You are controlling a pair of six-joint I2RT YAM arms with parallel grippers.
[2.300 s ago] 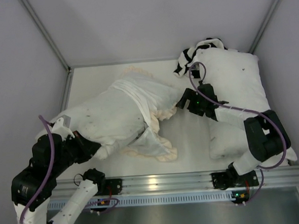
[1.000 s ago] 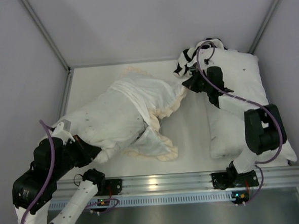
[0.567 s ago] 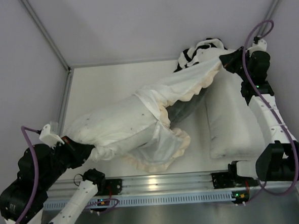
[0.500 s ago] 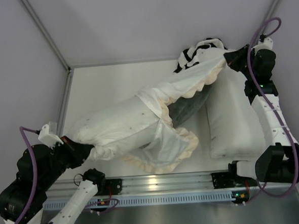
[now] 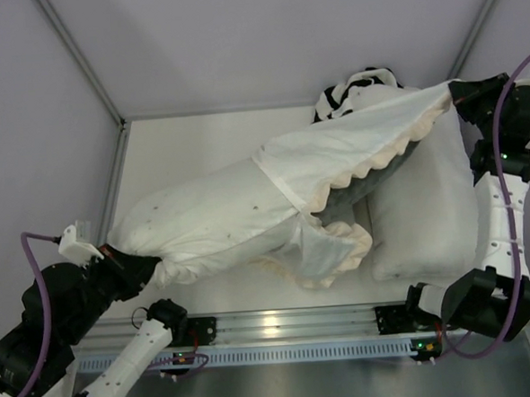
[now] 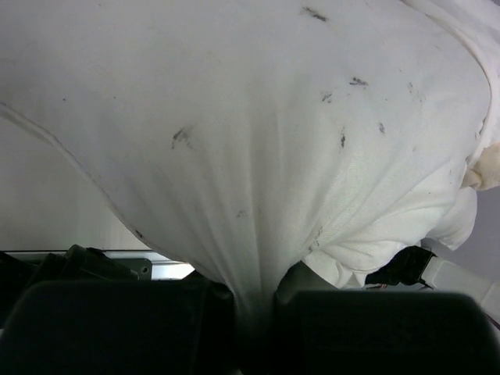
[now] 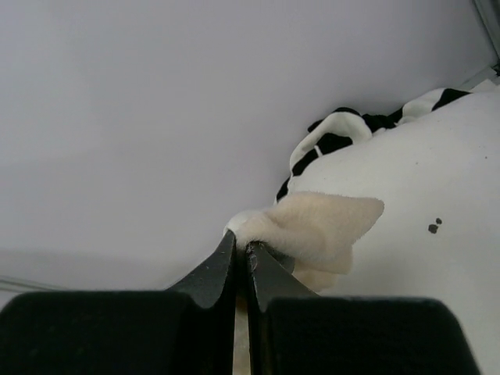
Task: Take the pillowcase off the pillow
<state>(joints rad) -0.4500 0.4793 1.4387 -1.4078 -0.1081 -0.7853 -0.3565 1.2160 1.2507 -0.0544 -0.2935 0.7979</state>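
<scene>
About halfway: left pincer (image 6: 254, 295) clenched on the pillow (image 5: 194, 223), right pincer (image 7: 242, 254) clenched on the pillowcase (image 5: 338, 147) frill; the pillow's end nearer the right pincer is not yet out.

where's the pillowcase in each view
top external: pillowcase stretched from centre to upper right, in the right gripper.
left wrist: only a cream frill bit at the right edge.
right wrist: frill pinched at centre.
landmark: patterned cloth, top and right wrist views.
</scene>
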